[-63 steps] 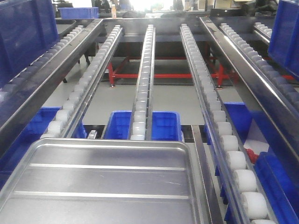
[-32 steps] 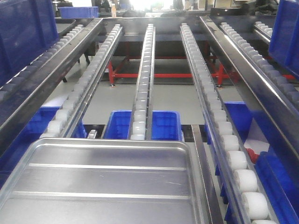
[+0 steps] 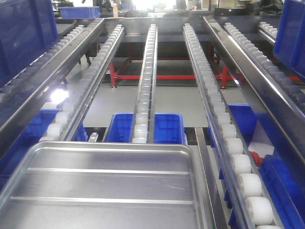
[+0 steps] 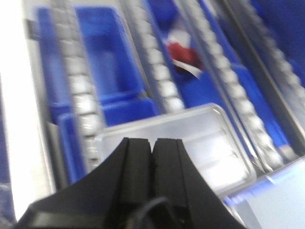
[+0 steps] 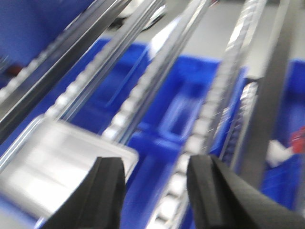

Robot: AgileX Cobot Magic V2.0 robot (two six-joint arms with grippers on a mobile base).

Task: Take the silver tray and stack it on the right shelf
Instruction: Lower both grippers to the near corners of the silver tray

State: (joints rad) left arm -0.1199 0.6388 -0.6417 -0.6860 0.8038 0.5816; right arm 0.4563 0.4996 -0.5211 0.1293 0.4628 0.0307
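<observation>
Roller shelf (image 3: 145, 86), blue bins (image 3: 169, 128) beneath, silver tray (image 3: 105, 186)

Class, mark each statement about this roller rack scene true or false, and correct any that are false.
1. The left claw has its fingers pressed together. True.
2. The right claw is shut on the silver tray. False: it is open, with nothing between its fingers.
3. The silver tray has two long raised ribs across its floor. True.
4. The bins under the roller lanes are red. False: they are blue.
</observation>
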